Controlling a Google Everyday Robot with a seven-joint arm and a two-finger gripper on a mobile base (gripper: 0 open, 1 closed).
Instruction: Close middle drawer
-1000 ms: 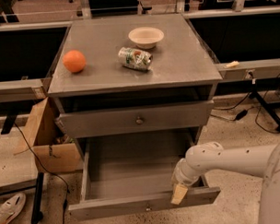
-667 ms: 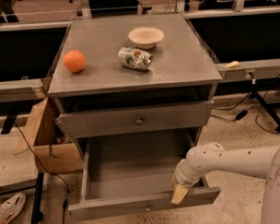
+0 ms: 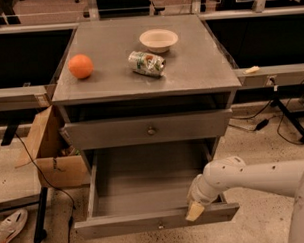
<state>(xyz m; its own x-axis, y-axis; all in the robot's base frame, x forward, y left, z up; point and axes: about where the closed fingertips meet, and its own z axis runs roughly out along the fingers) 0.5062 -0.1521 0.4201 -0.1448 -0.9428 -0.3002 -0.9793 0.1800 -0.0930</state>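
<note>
At the front-right rim of the pulled-out middle drawer [image 3: 139, 186] I see my end effector [image 3: 195, 211] — clenched or released, I cannot tell.

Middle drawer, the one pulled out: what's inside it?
Only the middle drawer's bare grey floor shows; no objects can be seen. The gripper sits at its front right edge. The back part is tucked under the top drawer, so that bit is hidden.

place: probably lab | cues: desks [image 3: 273, 75], floor cables [image 3: 288, 131], cardboard box [image 3: 49, 156] | tool [image 3: 195, 211]: at middle drawer [image 3: 144, 191] front
</note>
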